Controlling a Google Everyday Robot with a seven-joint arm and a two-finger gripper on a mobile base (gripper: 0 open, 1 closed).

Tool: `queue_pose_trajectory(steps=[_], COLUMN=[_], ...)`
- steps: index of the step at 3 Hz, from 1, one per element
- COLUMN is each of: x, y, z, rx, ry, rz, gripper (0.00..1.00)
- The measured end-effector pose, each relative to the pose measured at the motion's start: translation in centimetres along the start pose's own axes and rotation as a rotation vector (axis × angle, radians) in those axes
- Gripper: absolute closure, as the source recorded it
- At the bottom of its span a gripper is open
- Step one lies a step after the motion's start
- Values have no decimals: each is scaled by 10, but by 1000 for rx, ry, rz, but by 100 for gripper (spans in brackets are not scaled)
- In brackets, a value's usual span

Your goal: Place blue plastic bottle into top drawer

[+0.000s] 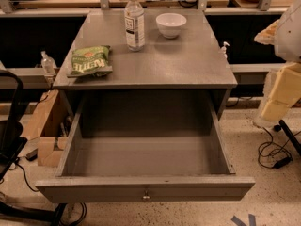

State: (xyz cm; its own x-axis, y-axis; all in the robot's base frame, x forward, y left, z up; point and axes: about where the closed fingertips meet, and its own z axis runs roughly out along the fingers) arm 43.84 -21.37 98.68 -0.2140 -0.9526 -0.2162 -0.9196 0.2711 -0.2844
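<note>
The blue plastic bottle (134, 21) stands upright at the back of the grey cabinet top, clear with a white cap and white label. The top drawer (146, 188) is pulled fully out toward me; its grey box is bare inside, with a small metal knob in the middle of the front panel. My gripper (281, 94) is a pale cream shape at the right edge, below a white arm part. It hangs beside the cabinet, well right of the bottle and holds nothing that I can see.
A white bowl (170, 24) sits just right of the bottle. A green chip bag (89, 60) lies at the left front of the cabinet top (178, 65). A tiny pump bottle (224, 47) stands off its right edge. Cardboard boxes (44, 126) and cables lie on the floor.
</note>
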Motion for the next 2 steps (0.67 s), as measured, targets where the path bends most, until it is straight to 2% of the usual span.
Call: queue_pose_trajectory(steps=[1, 2], x=[0, -8], y=[0, -13], z=[0, 7], rx=[0, 44], ry=[0, -67], rz=[0, 3], gripper=[0, 0])
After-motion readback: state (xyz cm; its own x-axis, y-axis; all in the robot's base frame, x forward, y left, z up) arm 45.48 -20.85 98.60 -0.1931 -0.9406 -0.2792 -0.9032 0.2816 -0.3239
